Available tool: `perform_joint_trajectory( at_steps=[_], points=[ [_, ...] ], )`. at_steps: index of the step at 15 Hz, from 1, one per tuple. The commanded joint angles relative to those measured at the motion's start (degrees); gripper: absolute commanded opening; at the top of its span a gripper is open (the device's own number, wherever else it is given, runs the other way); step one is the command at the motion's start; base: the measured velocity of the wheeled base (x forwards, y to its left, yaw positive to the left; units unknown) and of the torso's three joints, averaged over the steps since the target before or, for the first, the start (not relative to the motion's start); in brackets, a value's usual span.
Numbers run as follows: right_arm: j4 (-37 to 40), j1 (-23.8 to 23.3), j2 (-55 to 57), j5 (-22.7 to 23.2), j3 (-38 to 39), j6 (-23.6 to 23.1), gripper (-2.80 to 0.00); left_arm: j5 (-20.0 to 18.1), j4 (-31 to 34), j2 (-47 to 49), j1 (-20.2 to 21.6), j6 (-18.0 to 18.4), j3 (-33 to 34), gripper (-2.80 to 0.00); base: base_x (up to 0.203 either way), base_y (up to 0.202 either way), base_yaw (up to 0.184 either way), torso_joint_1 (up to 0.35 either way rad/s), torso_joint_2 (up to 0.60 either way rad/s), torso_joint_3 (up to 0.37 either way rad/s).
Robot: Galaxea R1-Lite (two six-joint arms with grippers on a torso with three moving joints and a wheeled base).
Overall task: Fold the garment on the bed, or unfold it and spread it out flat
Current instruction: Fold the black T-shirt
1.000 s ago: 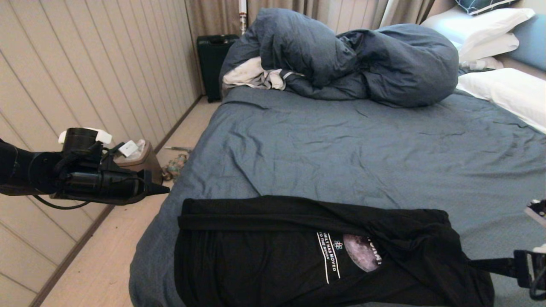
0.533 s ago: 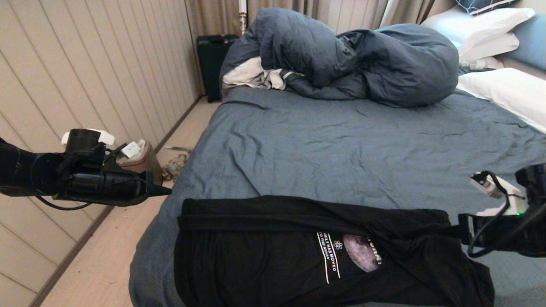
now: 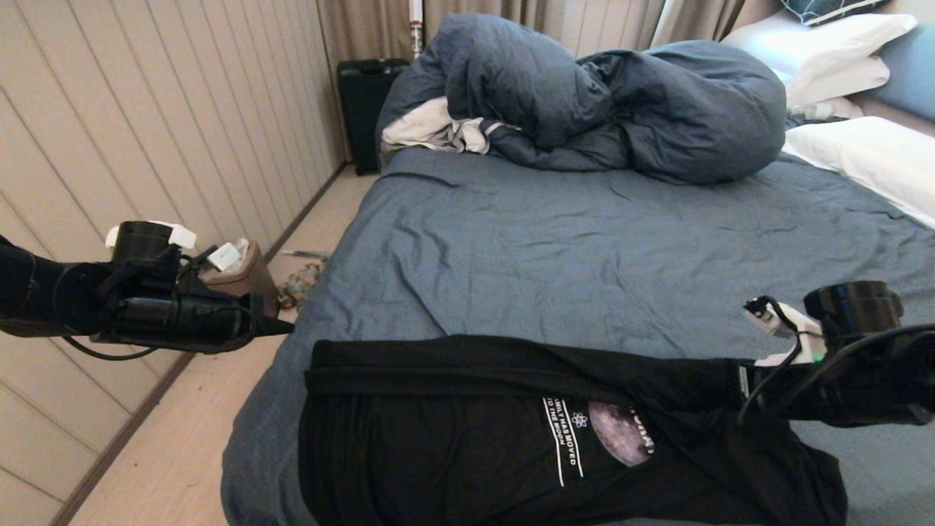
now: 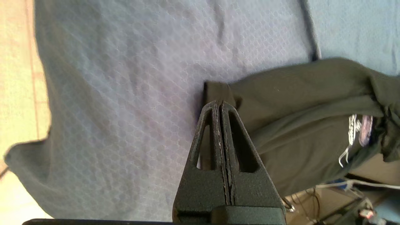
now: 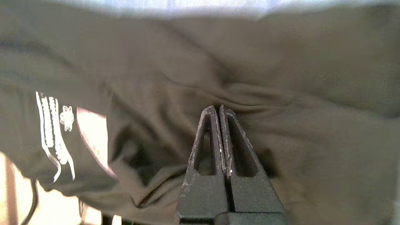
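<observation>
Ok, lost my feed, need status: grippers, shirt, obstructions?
Left gripper shut, beside bed. Right gripper shut over T-shirt, grip unconfirmed. Duvet far off.

Black robot arms with triangular cut-out fingers

The left gripper (image 3: 281, 326) and right gripper (image 5: 219, 108) each end in 2 matte black, rough-textured fingers (image 4: 208, 131), tapered to a point, each finger pierced by 1 long slot. Pale scuffs mark the inner edges of the right pair. Both wrists carry a black cylindrical camera housing (image 3: 851, 307) on a white mount. Loose black cables (image 3: 796, 383) loop along each forearm; the right wrist has a white connector block (image 3: 763, 315) and a small green light. The left arm's body (image 3: 66, 303) is glossy black, rounded, with a cable sagging beneath.
</observation>
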Motion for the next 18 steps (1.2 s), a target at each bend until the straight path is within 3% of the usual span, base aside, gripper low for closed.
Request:
perform_joint_trajectory(
  at_steps=[1,6,12,18],
  points=[
    [-0.07,0.71,0.04,0.14,2.02,-0.13,-2.80,-0.14,-0.86,0.06,0.00,-0.08,0.18,-2.80,0.000,0.000,0.000,0.000,0.00,0.000],
    [-0.07,1.76,-8.22,0.06,9.45,-0.32,-2.80,-0.14,-2.27,-0.03,0.00,-0.08,1.32,-2.80,0.000,0.000,0.000,0.000,0.00,0.000],
    [-0.02,-0.82,-4.76,0.06,2.80,-0.18,-2.80,-0.23,-2.35,0.33,0.00,-0.17,1.50,-2.80,0.000,0.000,0.000,0.000,0.00,0.000],
    [0.62,0.70,-11.26,0.63,7.45,-0.26,-2.80,-0.23,-2.35,0.06,0.00,-0.17,1.50,-2.80,0.000,0.000,0.000,0.000,0.00,0.000]
  ],
)
